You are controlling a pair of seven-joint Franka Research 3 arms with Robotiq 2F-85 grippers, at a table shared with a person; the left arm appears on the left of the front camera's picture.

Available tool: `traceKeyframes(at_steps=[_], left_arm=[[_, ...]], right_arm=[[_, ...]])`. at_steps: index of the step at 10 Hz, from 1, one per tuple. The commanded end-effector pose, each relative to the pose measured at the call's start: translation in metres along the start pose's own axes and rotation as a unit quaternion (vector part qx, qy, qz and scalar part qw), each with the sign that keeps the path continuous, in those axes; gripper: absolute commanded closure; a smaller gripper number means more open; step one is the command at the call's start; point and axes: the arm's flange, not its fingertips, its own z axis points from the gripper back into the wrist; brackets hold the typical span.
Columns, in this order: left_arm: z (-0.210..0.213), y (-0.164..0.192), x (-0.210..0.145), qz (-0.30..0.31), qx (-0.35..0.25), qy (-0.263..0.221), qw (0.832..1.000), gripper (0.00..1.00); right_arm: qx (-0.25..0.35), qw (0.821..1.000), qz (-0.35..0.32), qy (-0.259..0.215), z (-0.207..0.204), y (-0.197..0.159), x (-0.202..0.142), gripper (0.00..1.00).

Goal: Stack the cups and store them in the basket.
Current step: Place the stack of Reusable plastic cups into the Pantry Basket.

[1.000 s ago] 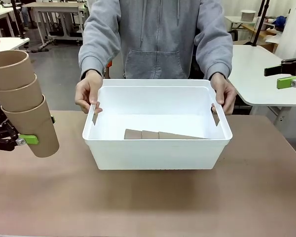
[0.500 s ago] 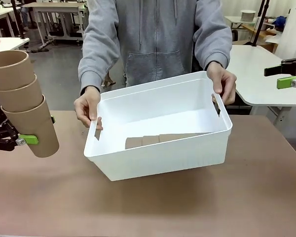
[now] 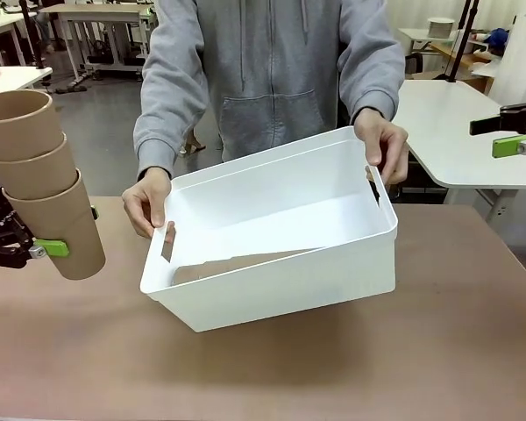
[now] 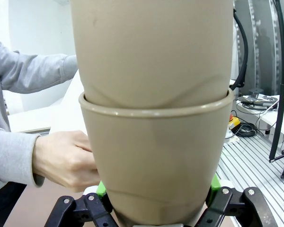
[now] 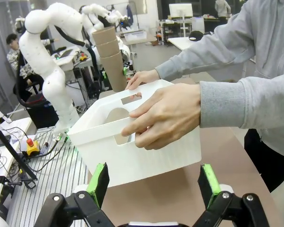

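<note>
White plastic bin (image 3: 272, 263), tilted, w/ person's hands (image 3: 146, 202) on both end handles, blocks mid worktop (image 3: 421, 368); brown worktop in front & either side is free.

Even, diffuse indoor light from overhead; no hard shadows. A soft shadow pools on the table (image 3: 272, 368) under the tilted basket (image 3: 280, 281), whose white walls read bright but not blown out. Front view is sharp. Left wrist view: the stack of cups (image 4: 154, 118) sits so close it goes slightly soft. Right wrist view bends straight lines near its edges (wide-angle); the person's hand (image 5: 163, 116) is crisp, background somewhat hazy.
</note>
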Motion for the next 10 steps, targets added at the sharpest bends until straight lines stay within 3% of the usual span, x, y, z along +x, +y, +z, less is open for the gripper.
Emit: traceKeyframes(at_steps=[1, 7, 10], left_arm=[[-0.018, -0.004, 0.039, -0.002, 0.014, 0.029, 0.999, 0.15], [-0.12, 0.017, 0.169, 0.041, 0.074, 0.182, 0.98, 0.15], [-0.174, 0.028, 0.18, 0.053, 0.098, 0.247, 0.963, 0.15]], right_arm=[[0.0, 1.0, -0.008, -0.006, 0.001, 0.002, 0.005, 0.0], [0.0, 1.0, -0.008, -0.006, 0.001, 0.002, 0.005, 0.0], [0.0, 1.0, -0.008, -0.006, 0.001, 0.002, 0.005, 0.0]])
